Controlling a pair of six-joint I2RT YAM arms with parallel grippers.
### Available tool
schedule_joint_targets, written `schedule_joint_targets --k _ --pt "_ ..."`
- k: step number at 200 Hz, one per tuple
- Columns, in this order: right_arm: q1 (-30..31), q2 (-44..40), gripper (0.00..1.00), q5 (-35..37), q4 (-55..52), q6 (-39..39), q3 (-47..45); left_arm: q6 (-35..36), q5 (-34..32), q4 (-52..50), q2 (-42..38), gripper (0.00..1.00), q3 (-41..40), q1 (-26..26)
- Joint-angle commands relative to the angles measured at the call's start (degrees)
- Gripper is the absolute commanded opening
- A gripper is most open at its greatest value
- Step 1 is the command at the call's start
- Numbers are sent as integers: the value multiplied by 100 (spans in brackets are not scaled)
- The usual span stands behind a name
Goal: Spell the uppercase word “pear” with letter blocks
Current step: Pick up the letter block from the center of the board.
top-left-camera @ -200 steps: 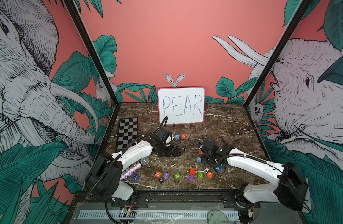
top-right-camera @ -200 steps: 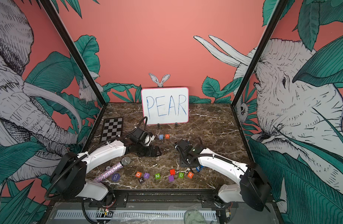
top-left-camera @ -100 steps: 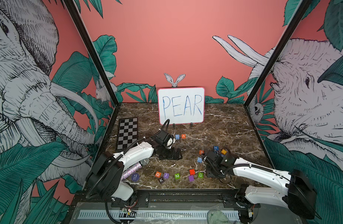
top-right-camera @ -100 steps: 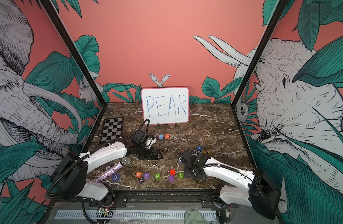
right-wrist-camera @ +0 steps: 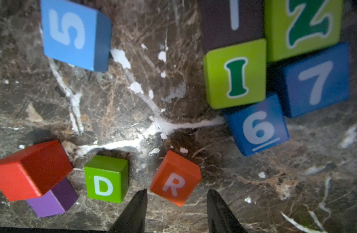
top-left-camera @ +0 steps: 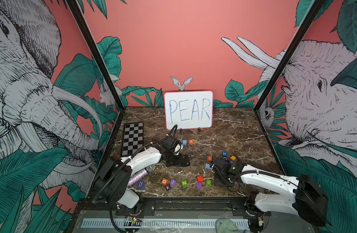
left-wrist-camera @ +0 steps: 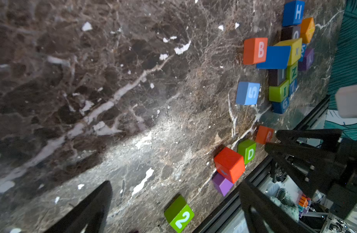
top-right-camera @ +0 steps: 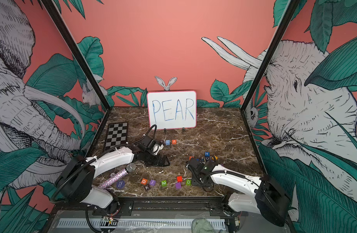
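Both right jaws stand half-open, seemingly empty, orange R block [right-wrist-camera: 174,180] just between their tips.

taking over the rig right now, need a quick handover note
Left gripper: open, empty, low over the table.
Right gripper: open, empty, tips just short of the R, not closed on it.
Blocks: E and A sit side by side before the whiteboard. A dark block stands on E's far side from A, probably P, letter unclear. R lies beside the D.
Done: E and A placed, likely P.
Left: grip R and set it after A.
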Motion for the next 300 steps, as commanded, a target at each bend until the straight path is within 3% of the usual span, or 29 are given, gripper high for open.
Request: schedule_joint_targets --k 1,220,300 --pt "33 143 50 88 87 363 -70 77 17 46 16 99 108 -23" --pt "-85 904 46 166 179 -175 483 42 -9 216 42 99 -27 -31" --pt "-94 884 38 239 117 -185 449 41 17 226 100 99 16 -30"
